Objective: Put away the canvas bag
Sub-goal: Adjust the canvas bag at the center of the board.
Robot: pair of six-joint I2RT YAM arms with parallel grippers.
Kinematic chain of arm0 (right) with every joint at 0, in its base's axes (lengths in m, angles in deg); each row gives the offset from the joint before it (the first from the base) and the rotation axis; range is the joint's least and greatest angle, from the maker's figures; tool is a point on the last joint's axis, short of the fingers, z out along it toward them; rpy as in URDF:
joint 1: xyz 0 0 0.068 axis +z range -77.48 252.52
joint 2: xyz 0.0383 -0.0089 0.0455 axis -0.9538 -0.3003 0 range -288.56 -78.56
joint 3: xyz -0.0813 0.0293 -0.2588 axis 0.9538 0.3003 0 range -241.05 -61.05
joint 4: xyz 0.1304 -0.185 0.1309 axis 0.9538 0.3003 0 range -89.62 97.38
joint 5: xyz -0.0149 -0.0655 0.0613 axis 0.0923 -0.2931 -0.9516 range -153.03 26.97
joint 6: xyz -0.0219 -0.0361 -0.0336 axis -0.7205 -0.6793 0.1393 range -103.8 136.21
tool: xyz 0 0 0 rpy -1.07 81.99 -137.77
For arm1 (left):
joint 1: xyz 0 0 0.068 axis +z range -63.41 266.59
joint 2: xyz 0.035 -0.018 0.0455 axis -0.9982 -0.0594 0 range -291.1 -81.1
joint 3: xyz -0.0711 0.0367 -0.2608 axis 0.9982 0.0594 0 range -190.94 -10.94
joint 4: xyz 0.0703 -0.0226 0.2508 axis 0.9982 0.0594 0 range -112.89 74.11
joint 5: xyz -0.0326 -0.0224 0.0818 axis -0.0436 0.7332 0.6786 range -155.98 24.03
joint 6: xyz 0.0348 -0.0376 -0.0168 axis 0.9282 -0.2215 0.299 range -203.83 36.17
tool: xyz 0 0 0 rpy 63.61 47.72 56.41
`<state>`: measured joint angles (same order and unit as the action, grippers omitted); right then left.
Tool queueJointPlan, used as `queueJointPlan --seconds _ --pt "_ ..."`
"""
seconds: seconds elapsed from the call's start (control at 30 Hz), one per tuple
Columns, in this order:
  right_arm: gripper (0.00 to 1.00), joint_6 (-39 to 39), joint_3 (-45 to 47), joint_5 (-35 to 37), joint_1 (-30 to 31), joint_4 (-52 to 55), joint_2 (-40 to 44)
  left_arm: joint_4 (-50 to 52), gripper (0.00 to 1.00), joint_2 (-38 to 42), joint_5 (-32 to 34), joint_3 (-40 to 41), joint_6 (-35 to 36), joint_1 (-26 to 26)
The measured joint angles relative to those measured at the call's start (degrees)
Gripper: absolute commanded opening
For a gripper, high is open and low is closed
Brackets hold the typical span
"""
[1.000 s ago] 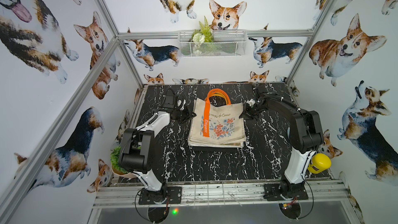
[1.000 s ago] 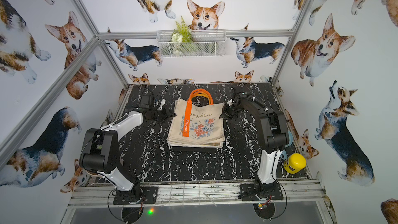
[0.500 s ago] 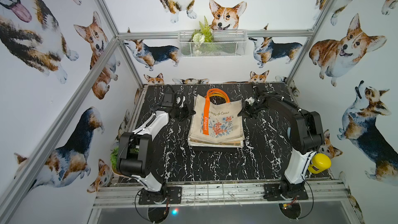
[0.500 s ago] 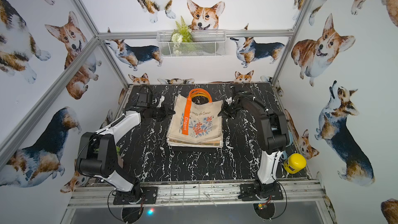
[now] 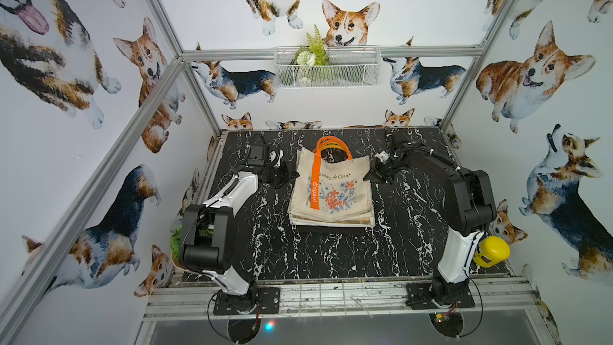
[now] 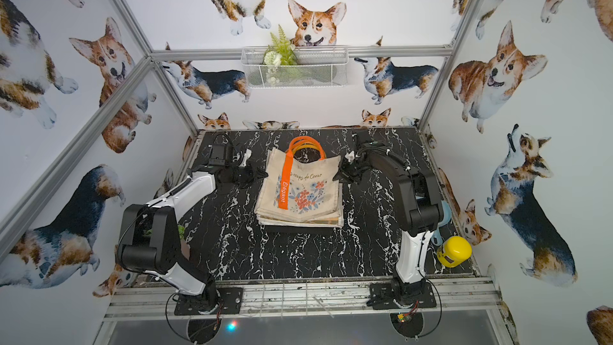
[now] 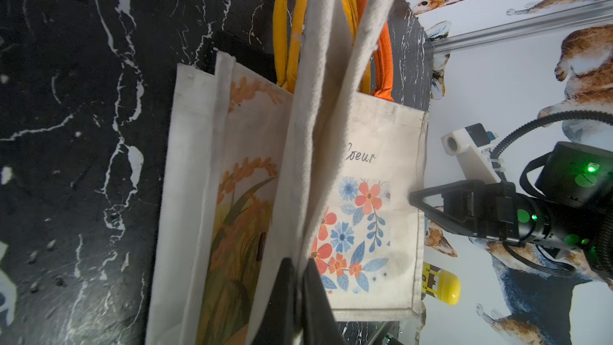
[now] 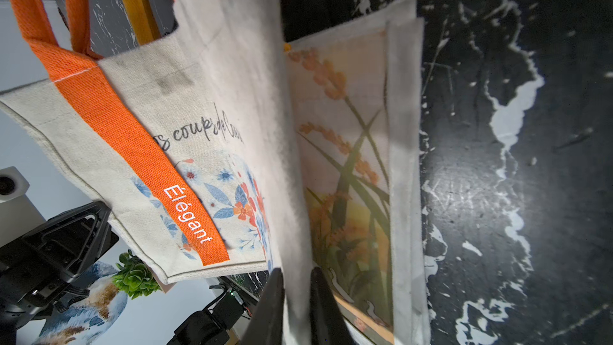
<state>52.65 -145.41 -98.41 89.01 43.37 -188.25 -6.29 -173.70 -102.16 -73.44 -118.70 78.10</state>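
My left jaws are closed on the cream side fold of the canvas bag (image 5: 335, 187), at its left edge. The left wrist view shows the cloth pinched flat between them. I grip there because the cloth is soft, and with one grip alone the bag would hang down and twist.

The bag has blue and orange flowers and an orange strap (image 5: 314, 180). It is in the middle of the tabletop (image 5: 331, 257), spread over a stack of other bags (image 5: 331, 222). The top bag of the stack shows a wheat print (image 8: 345, 167). The upper part of my bag is raised from the stack, but I cannot tell whether its lower edge touches the stack.

Behind, on the back wall, hangs a wire basket (image 5: 326, 68) with a plant (image 5: 313, 51) in it. I judge the stack may be the place for the bag, so I take it at both sides to carry it flat and wide.

My right jaws are closed on the right side fold in the same manner, so the bag is stretched between the two grips.
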Motion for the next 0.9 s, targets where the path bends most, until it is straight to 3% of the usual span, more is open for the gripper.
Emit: queueJointPlan --seconds 0.67,0.7,0.77,0.83,0.9 --pt "0.19 1.0 3.6 0.4 0.0 -2.4 0.5 -1.7 0.0 -1.0 -0.7 2.6 0.6 0.5" --pt "0.21 1.0 4.0 0.7 0.0 -2.5 0.8 -1.8 0.0 -1.2 -0.7 2.7 0.8 0.5" --pt "0.35 0.9 4.6 1.3 0.0 -2.4 1.3 -2.0 0.01 -1.6 -0.7 3.1 1.0 0.5" --pt "0.48 0.7 4.6 2.6 0.0 -2.0 1.5 -1.9 0.18 -1.9 -0.7 3.6 1.4 0.6" --pt "0.54 -0.3 4.1 5.2 0.0 -0.5 2.0 -1.6 0.29 -2.6 -0.7 3.6 2.3 0.7"
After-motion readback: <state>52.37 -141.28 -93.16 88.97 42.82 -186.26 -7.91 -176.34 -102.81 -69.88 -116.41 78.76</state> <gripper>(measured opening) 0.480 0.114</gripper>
